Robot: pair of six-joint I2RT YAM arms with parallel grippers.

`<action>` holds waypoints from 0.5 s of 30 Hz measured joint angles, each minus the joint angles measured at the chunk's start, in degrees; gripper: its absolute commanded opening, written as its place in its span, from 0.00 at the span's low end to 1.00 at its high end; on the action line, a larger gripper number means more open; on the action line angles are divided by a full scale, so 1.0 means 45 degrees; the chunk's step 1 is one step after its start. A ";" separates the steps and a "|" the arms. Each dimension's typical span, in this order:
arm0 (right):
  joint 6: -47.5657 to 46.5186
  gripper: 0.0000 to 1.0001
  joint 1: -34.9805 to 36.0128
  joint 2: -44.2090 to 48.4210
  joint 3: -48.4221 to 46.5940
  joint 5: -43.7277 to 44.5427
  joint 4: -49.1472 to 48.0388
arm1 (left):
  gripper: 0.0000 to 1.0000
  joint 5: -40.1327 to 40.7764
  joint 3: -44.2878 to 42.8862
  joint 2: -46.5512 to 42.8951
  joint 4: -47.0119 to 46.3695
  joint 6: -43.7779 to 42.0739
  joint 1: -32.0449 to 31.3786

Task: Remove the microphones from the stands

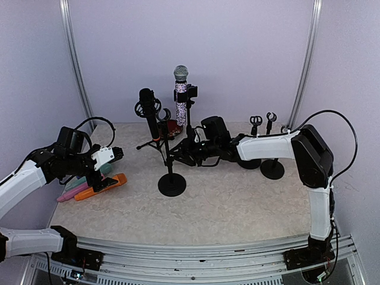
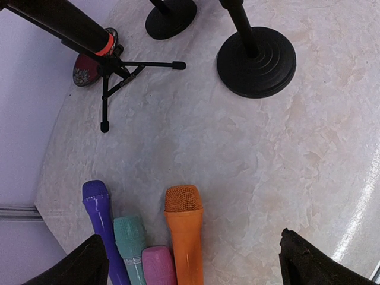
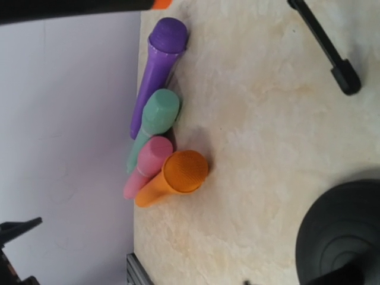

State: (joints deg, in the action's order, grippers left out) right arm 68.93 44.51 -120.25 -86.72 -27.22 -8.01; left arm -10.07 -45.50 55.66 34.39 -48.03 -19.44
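Note:
A black microphone (image 1: pixel 148 111) with an orange ring sits tilted in a small tripod stand (image 1: pixel 155 142); it also shows in the left wrist view (image 2: pixel 65 24). A sparkly microphone (image 1: pixel 181 89) stands upright in a tall stand (image 1: pixel 190 113) behind it. My right gripper (image 1: pixel 178 157) reaches in by the pole of a round-based stand (image 1: pixel 172 184); its jaws are hidden. My left gripper (image 2: pixel 191 237) is open wide over an orange microphone (image 2: pixel 185 237) lying on the table.
Purple (image 2: pixel 98 219), teal (image 2: pixel 132 240) and pink (image 2: pixel 158 264) microphones lie beside the orange one at the table's left edge. Two empty clip stands (image 1: pixel 264 148) stand at the back right. A red disc (image 2: pixel 89 65) lies behind the tripod.

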 measured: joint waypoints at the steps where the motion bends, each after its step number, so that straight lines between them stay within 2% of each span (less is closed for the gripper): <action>1: 0.0015 0.26 0.0000 0.0000 0.0000 0.0000 0.0005 | 0.97 0.0000 0.0000 0.0000 0.0000 0.0005 0.0000; 6: 0.0248 0.08 -0.0005 0.0000 0.0024 -0.0015 -0.0117 | 0.97 -0.0005 -0.0005 0.0000 0.0005 0.0005 -0.0049; 11: 0.0588 0.00 0.0000 0.0005 0.0345 -0.0136 -0.0758 | 0.97 -0.0039 -0.0622 0.0277 0.0291 0.0262 -0.0277; 15: 0.0918 0.00 -0.0005 0.0194 0.1122 -0.0126 -0.1909 | 0.97 -0.0345 -0.1724 0.0860 0.0364 0.1073 -0.0709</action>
State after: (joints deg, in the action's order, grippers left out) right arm 73.06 44.49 -119.37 -81.67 -27.79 -16.60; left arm -11.62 -53.25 59.53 36.03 -43.20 -22.63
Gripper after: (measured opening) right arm 0.125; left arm 0.967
